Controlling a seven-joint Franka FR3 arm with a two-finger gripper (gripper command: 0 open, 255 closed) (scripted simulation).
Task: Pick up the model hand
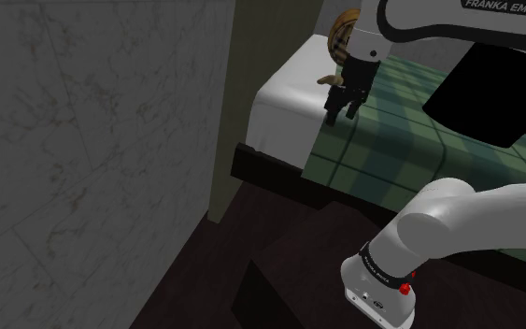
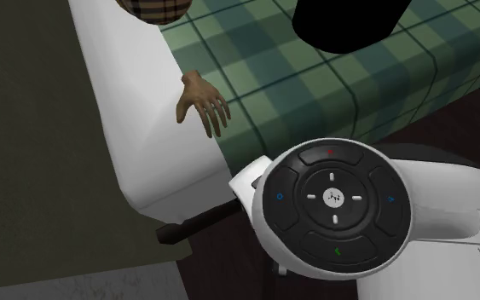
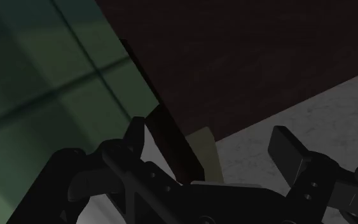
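**Desk:** Where does the model hand lie?

**Photographer:** The tan model hand [image 2: 202, 102] lies flat on the bed [image 2: 135, 128], on the seam where the white sheet [image 2: 157, 158] meets the green checked blanket [image 2: 263, 77]. Its fingers are spread and point toward the second exterior view's lower right. From the shoulder view it reads as a small brown shape [image 1: 329, 80] on that same seam.

**Desk:** And the gripper?

**Photographer:** The all-black gripper [image 1: 341, 117] hangs from the white Franka arm [image 1: 438, 19] over the blanket. It is just beside the model hand, toward the shoulder view's lower right of it. The jaws are released and grasp nothing. In the wrist view the two black fingers [image 3: 289, 153] stand well apart with nothing clasped between them. Beyond them are a slice of the green blanket [image 3: 37, 76], dark wood [image 3: 234, 57] and a grey marbled surface [image 3: 323, 108].

**Desk:** What else is in the shot?

**Photographer:** A round brown checked object [image 2: 153, 8] sits at the white end of the bed, near the model hand but apart from it. A black block [image 2: 344, 21] rests further along the blanket. The bed's dark frame [image 1: 270, 173] runs under the mattress. A grey marbled wall [image 1: 83, 140] takes up the shoulder view's left.
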